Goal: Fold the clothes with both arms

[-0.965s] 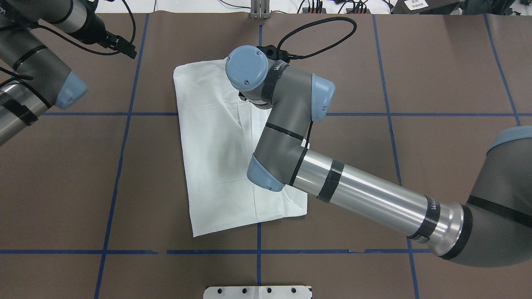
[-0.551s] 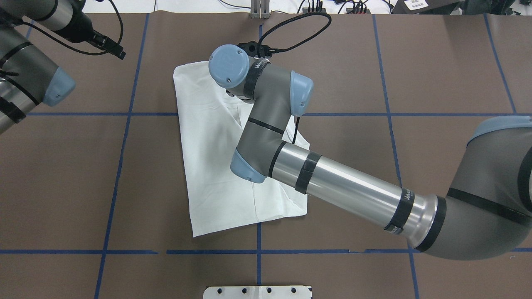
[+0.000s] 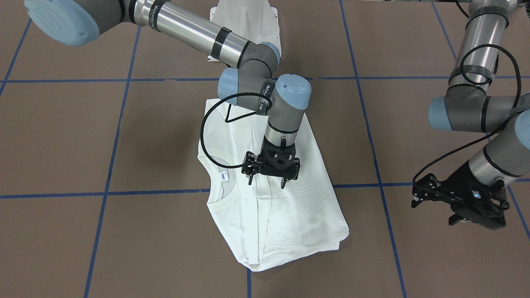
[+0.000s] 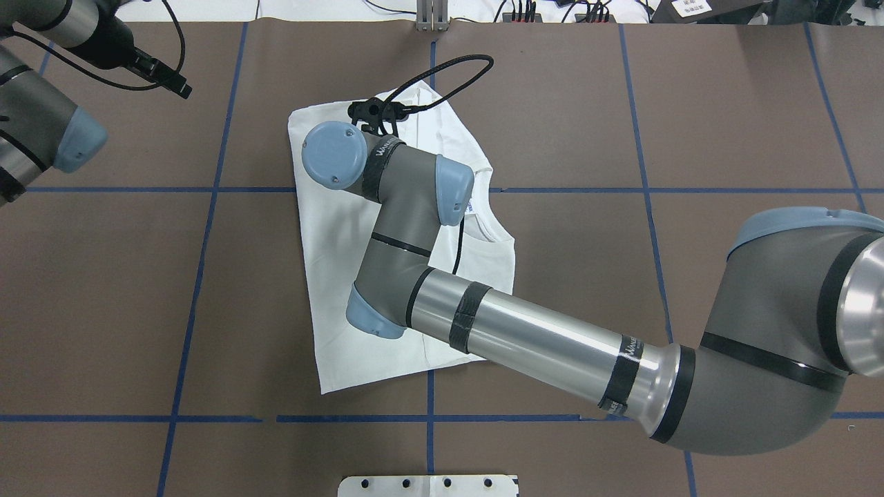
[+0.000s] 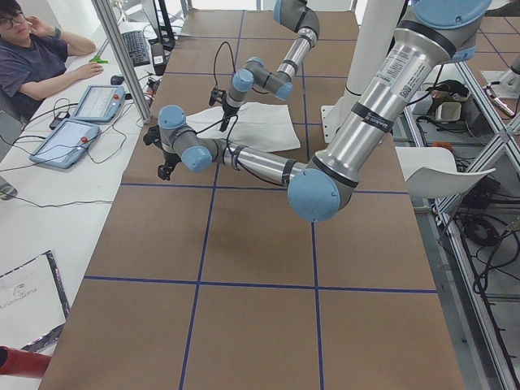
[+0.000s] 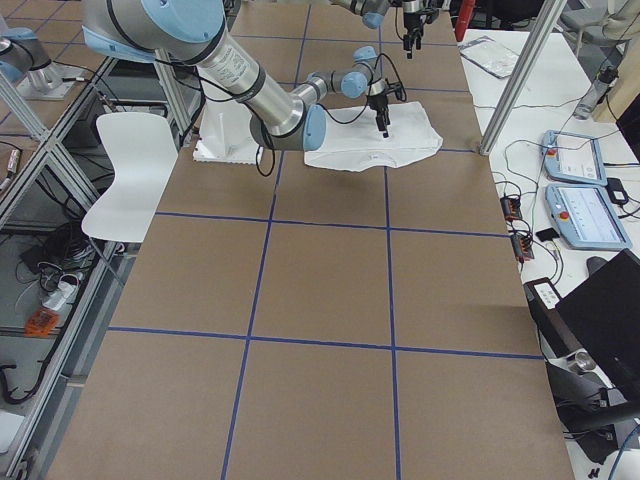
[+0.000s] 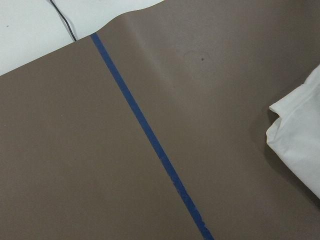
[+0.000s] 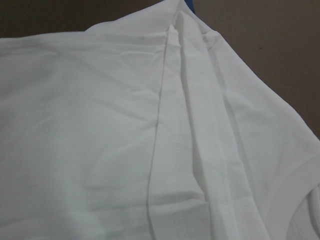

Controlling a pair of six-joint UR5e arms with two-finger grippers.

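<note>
T-shirt [image 3: 298,215]: you have one, white, folded crosswise, flat on the table [image 3: 124,248]. You have two grippers. The right gripper [image 3: 267,182] hangs just over the T-shirt beside its collar, fingers spread, empty. The left gripper [image 3: 432,213] sits well clear of the T-shirt, fingers apart, holding nothing.

White T-shirt [image 3: 285,215], folded crosswise, flat, collar [image 3: 214,183] exposed.
</note>
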